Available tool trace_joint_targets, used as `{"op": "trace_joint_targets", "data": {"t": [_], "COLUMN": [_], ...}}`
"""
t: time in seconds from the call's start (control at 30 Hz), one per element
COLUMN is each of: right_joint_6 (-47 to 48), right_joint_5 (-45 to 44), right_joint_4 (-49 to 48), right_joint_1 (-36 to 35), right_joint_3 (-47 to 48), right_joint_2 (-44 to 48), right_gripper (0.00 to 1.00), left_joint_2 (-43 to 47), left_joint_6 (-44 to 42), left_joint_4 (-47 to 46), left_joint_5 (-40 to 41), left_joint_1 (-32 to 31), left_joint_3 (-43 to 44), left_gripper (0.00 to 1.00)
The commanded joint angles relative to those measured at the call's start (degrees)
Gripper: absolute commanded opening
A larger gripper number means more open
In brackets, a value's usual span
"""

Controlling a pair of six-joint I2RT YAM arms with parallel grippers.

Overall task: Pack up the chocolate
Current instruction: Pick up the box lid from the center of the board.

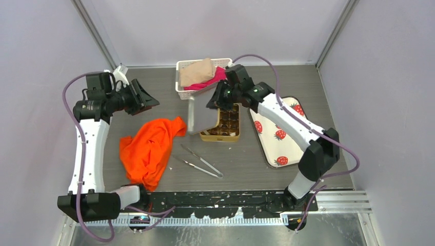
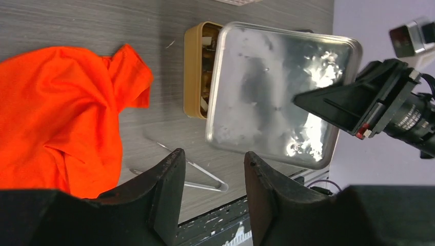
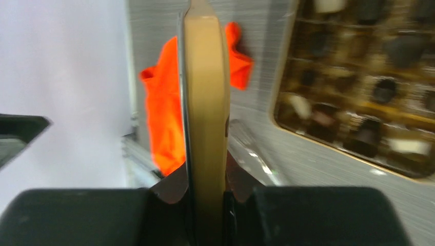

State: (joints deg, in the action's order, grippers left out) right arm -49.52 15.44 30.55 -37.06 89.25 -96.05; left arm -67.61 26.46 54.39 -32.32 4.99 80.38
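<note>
Right pincer [image 3: 205, 180] clamped on the lid [image 2: 277, 102] rim; left pincer [image 2: 214, 159] apart, empty. Chocolate [image 3: 384, 90], blurred, probably light, brittle, smear-prone: grip gently by opposite sides.

Grey wood-grain counter [image 1: 241, 164]. Left: crumpled orange cloth [image 1: 151, 148], with metal tongs [image 1: 200, 163] near it. Centre: gold tin [image 1: 220, 137], its lid [image 1: 202, 115] tilted over the tin's left side. Behind: white basket [image 1: 180, 82] holding beige cloth [image 1: 197, 73] and pink cloth [image 1: 215, 78]. Right: strawberry-print tray [image 1: 268, 143].
</note>
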Motion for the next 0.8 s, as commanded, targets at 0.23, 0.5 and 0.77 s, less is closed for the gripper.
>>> {"op": "trace_joint_targets", "data": {"t": [0.23, 0.5, 0.77], "right_joint_6": [21.1, 20.0, 16.4], "right_joint_5": [-37.7, -51.4, -49.9], "right_joint_4": [32.8, 51.8, 54.7], "right_joint_1": [-0.3, -1.1, -1.4], "right_joint_3": [14.5, 33.4, 36.6], "right_joint_2": [6.8, -4.3, -7.4], "right_gripper": [0.01, 0.01, 0.01], "left_joint_2": [-4.5, -7.7, -7.7], "left_joint_6": [3.9, 5.2, -0.2], "left_joint_4": [-4.8, -10.9, -14.1], "left_joint_5": [-0.9, 8.5, 13.7], "left_joint_1": [-10.0, -25.6, -35.4], "left_joint_3": [6.0, 7.7, 5.7], "left_gripper": [0.47, 0.47, 0.49]}}
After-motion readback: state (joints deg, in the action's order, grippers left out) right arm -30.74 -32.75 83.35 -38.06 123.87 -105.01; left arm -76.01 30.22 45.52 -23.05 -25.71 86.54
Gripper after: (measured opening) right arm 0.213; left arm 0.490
